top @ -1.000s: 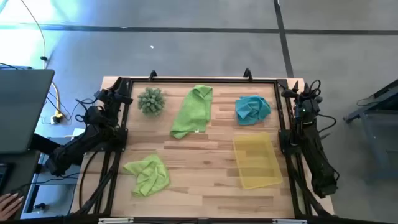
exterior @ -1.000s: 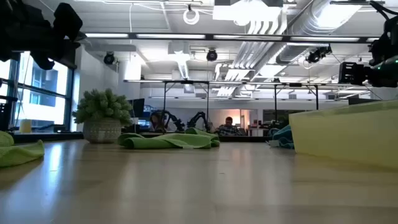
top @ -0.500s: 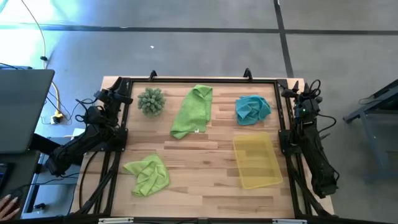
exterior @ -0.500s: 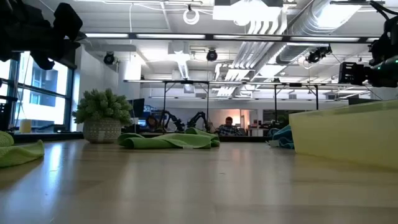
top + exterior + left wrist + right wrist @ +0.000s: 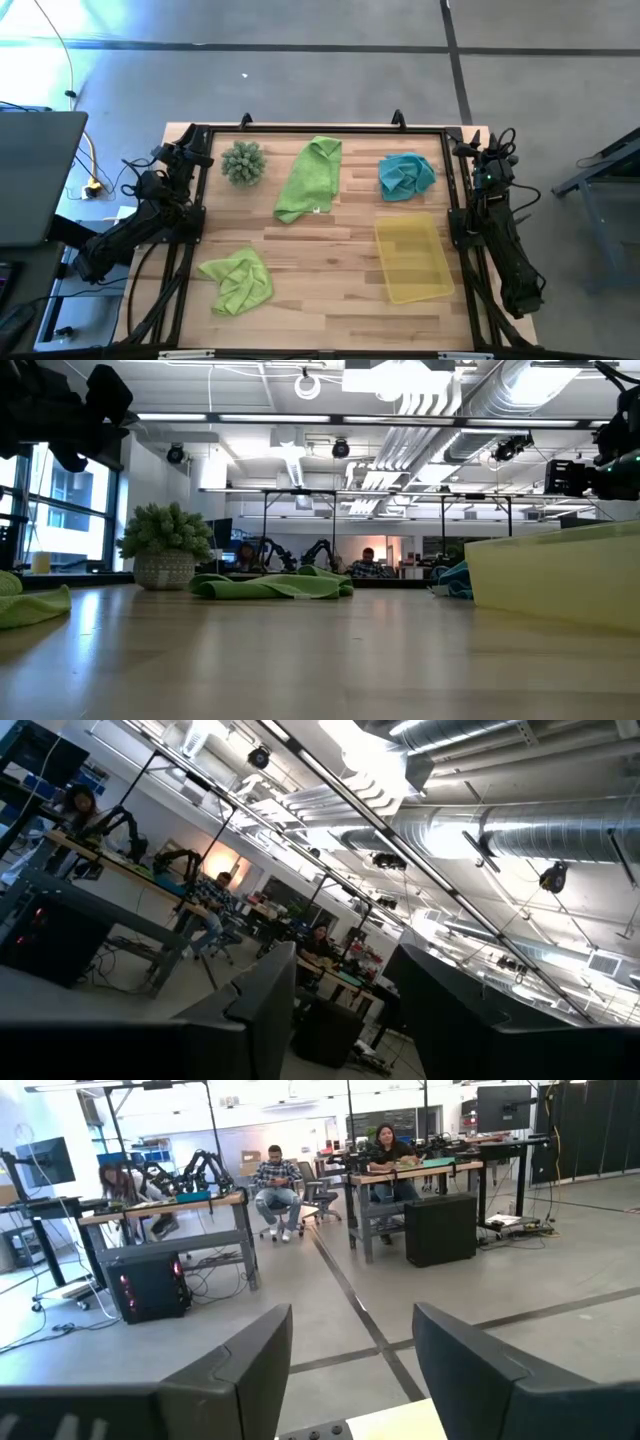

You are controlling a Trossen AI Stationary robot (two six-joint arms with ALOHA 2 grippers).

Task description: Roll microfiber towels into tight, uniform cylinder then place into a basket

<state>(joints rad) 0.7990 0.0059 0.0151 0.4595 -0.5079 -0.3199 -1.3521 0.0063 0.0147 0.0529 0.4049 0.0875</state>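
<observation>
Microfiber throughout: light, limp, a little clingy on wood, with nothing stiff to push against. Tends to bunch rather than slide, so calls for flattening before any rolling.

Long lime towel (image 5: 310, 180): stretched out on the far half of the counter (image 5: 330, 310), between the spiky plant ball (image 5: 243, 161) and the teal towel (image 5: 405, 175), apart from both. Probably the easiest to begin with, being already half spread. Best pinched at a corner of one short end, with the other claw pinning the opposite corner to pull it flat.

Crumpled lime towel (image 5: 238, 282): heaped at the near left, well apart from the rest. Teal towel: bunched at the far right, just beyond the far edge of the basket (image 5: 413, 260), near it but seemingly not touching. For both: lift by a top fold and drag out flat. Risky to grab at the middle of a heap, with several layers caught at once.

Basket: empty, at the near right; thin translucent yellow plastic, likely light enough to skid if nudged.

Left claw (image 5: 193, 153): parked at the far-left edge beside the plant ball, released, fingers spread with nothing between. Right claw (image 5: 490, 150): parked at the far-right edge, likewise spread and empty.

No roll begun yet, by the look of things.
</observation>
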